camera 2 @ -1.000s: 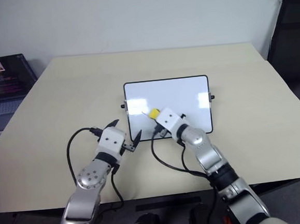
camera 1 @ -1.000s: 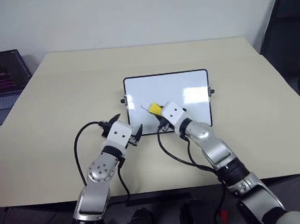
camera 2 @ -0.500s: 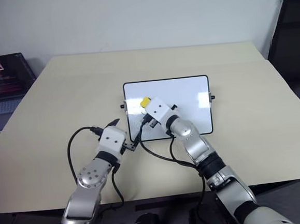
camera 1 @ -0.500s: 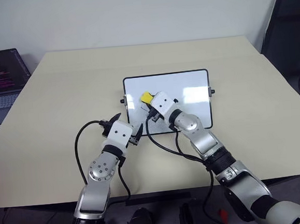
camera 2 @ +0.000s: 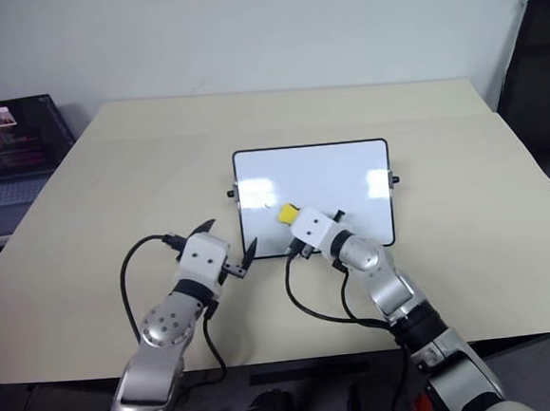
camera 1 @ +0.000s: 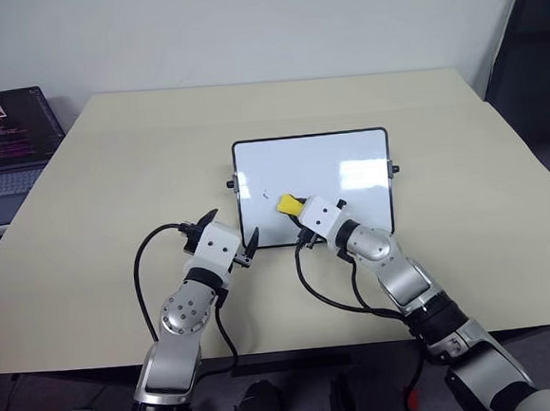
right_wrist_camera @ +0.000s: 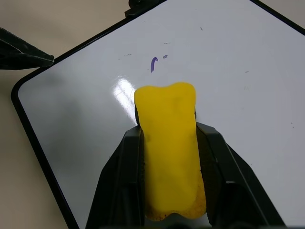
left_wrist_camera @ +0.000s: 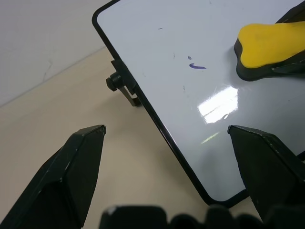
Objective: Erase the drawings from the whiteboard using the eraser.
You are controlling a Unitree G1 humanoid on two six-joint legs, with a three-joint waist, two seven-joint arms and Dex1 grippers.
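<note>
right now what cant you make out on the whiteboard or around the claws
- Whiteboard surface under the eraser: the block hides any ink there, right wrist view.
- Board's near edge: the right claw and its arm cover part of it, head views.
- Leftover drawings: a short curved stroke and specks, too small in the head views.
- Laptop: cut off by the picture's edge.

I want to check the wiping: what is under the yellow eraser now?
The whiteboard surface lies under the eraser. A small ink mark shows beside it; any ink beneath is covered.

Bare table (camera 1: 113, 199) lies all around my whiteboard (camera 1: 347, 157); the laptop (camera 1: 3, 141) sits far left.
</note>
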